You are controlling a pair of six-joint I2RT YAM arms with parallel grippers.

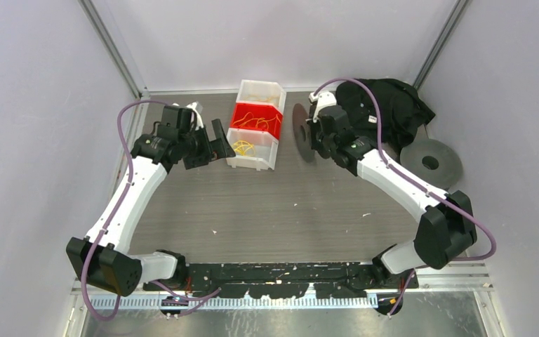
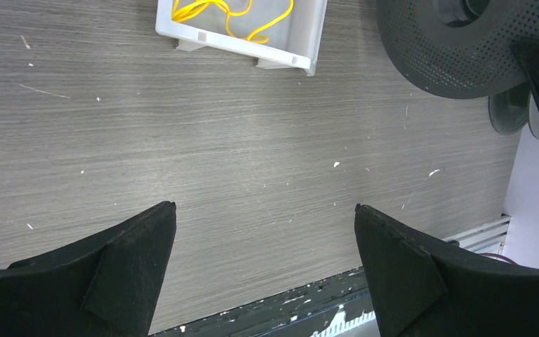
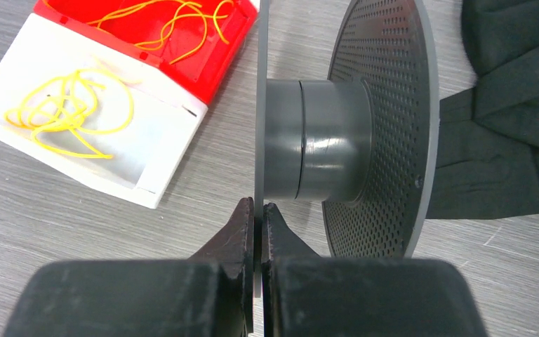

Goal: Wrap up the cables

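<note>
Grey wood-grain table (image 1: 288,210) with 2 arms bolted at its near edge. The left arm (image 1: 130,203) reaches toward the left side of a row of 3 bins; the right arm (image 1: 400,186) reaches inward toward the far middle. A crumpled black cloth (image 1: 393,105) lies in the far right corner. Of 2 dark grey spools, the flat spool (image 1: 431,163) lies on the table just beside the cloth, and the upright spool (image 3: 379,126) stands on edge between cloth and bins, its hub axis level and 1 flange facing the bins. The right gripper (image 3: 257,210) is closed tight on the thin rim of that flange. The left gripper (image 2: 264,206) stands at full spread over bare table and holds nothing. The bins run from far to near: far white bin (image 1: 261,91), red bin (image 1: 256,118), near white bin (image 1: 253,149). The yellow cables (image 3: 70,112) lie inside the bins, apart from both grippers: 1 loose tangle of loops in the near white bin, with no single long axis, and thinner strands strung across the red bin. The contents of the far white bin are too faint to tell.
</note>
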